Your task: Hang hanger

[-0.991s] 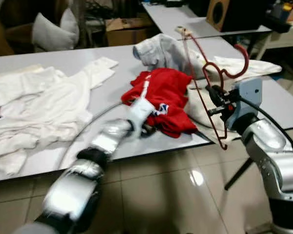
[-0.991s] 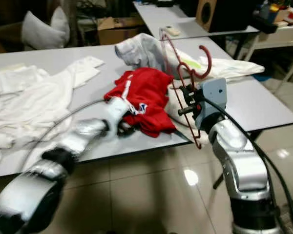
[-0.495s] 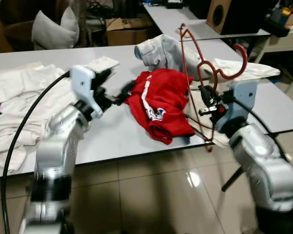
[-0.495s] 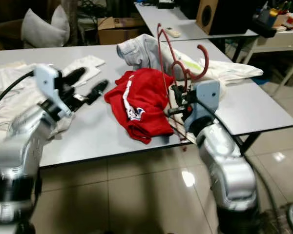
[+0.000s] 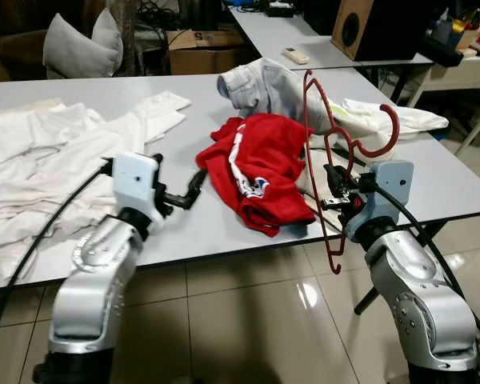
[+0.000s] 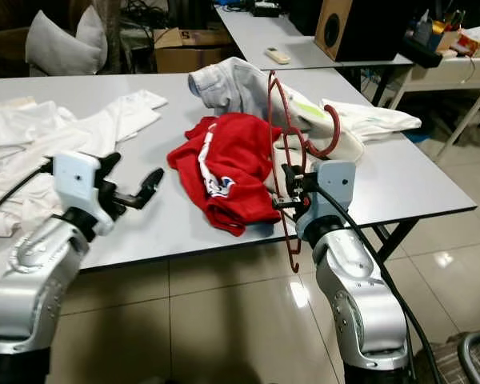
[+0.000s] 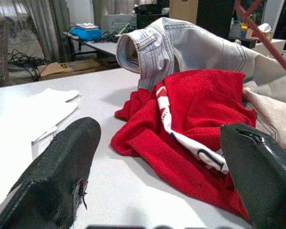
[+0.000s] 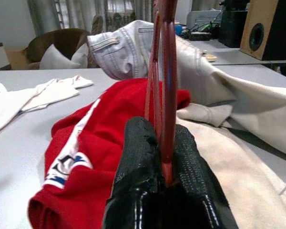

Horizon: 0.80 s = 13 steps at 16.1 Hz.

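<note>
A dark red wire hanger (image 5: 308,120) stands upright above the table's front right edge, its hook (image 5: 384,144) pointing right. My right gripper (image 5: 334,196) is shut on the hanger's lower wires; the right wrist view has the hanger (image 8: 164,71) clamped between the black fingers (image 8: 138,157). A crumpled red shirt (image 5: 260,168) lies on the table just left of the hanger. My left gripper (image 5: 176,172) hovers open above the table left of the shirt, holding nothing. In the left wrist view its fingers (image 7: 57,176) stand wide apart, facing the red shirt (image 7: 195,124).
Light jeans (image 5: 268,84) and a beige garment (image 5: 384,120) lie behind the hanger. White clothes (image 5: 56,160) cover the table's left side. Bare tabletop (image 5: 184,232) runs along the front edge. A second table (image 5: 320,48), a speaker (image 5: 368,28) and a box (image 5: 200,48) stand behind.
My left gripper has let go of the red shirt's edge, swung left and now hangs open near the front edge. The right gripper keeps the hanger and has shifted slightly left.
</note>
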Tool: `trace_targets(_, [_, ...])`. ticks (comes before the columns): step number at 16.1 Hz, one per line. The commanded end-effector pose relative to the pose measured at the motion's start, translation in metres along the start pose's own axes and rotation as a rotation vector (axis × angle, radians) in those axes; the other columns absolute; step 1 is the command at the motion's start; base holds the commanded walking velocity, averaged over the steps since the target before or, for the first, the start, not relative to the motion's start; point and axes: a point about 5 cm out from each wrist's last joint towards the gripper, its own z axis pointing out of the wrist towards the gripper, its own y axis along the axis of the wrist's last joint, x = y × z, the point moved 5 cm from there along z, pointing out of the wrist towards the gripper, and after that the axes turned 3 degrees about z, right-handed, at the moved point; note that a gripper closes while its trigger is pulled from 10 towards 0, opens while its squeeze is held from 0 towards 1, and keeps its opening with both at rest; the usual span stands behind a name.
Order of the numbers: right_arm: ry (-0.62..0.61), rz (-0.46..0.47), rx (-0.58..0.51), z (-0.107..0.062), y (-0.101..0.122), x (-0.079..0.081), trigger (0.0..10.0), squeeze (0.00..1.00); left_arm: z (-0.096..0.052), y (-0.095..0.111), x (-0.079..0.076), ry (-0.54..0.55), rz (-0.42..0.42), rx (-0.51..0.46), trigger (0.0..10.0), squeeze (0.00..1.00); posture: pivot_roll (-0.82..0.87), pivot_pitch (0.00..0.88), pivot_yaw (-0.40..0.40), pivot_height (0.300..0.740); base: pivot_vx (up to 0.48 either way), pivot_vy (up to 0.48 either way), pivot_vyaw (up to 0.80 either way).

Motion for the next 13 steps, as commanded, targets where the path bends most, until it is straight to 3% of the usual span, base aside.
trace_targets(1, [0.021, -0.008, -0.019, -0.0025, 0.0048, 0.0028, 10.0, 0.0, -0.0023, 0.0014, -0.0021, 0.013, 0.013, 0.008, 10.0, 0.0, -0.1, 0.0, -0.046, 0.74, 0.0, 0.382, 0.0])
trace_targets(13, [-0.022, 0.03, -0.017, -0.0053, 0.001, -0.0019, 10.0, 0.0, -0.0018, 0.0031, -0.0088, -0.01, 0.058, 0.033, 10.0, 0.0, -0.09, 0.0, -0.032, 0.74, 0.0, 0.383, 0.0])
